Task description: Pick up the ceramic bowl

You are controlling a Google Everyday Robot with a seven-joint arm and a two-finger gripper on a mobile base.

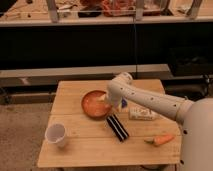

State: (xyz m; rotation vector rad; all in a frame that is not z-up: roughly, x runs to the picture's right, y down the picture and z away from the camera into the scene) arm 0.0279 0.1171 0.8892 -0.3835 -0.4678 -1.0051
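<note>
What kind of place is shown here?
Probably a robotics lab or workshop: a wooden table holds test items such as the ceramic bowl and white cup, a cluttered workbench runs behind, and the robot's pincer sits at the bowl's rim.

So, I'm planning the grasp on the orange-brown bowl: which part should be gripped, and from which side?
Probably the rim on its right side, coming down from above. The bowl sits upright on the table. It is wide and shallow, likely too broad to span, so pinching the thin wall suits best. The gripper hangs right at that edge.
</note>
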